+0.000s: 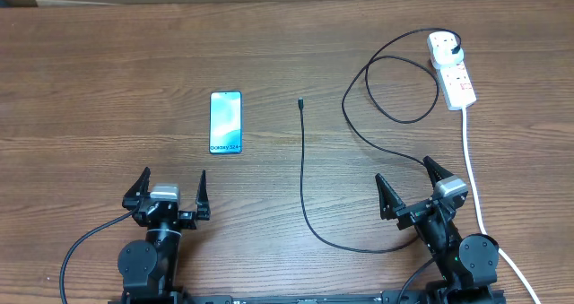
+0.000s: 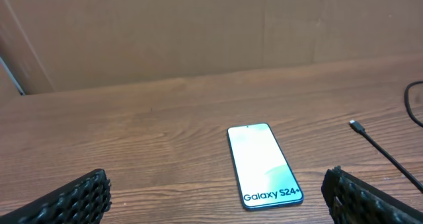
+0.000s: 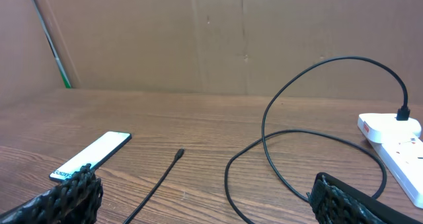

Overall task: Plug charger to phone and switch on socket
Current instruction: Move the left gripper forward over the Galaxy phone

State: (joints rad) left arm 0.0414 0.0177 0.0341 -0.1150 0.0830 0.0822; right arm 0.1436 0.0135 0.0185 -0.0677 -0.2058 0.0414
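One phone [image 1: 226, 122] near charger tip [image 1: 300, 103]

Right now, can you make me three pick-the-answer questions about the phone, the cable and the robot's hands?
1. Where is the phone? A) inside a box B) flat on the table, beside the cable's loose tip C) in a gripper
2. What colour is the cable? A) white B) red C) black
3. How are the left gripper and right gripper? A) both open, empty B) both shut C) one holding the phone

Answers: B, it lies screen-up, apart from the tip. C, a thin black line running to the white power strip. A, fingers spread, nothing between.
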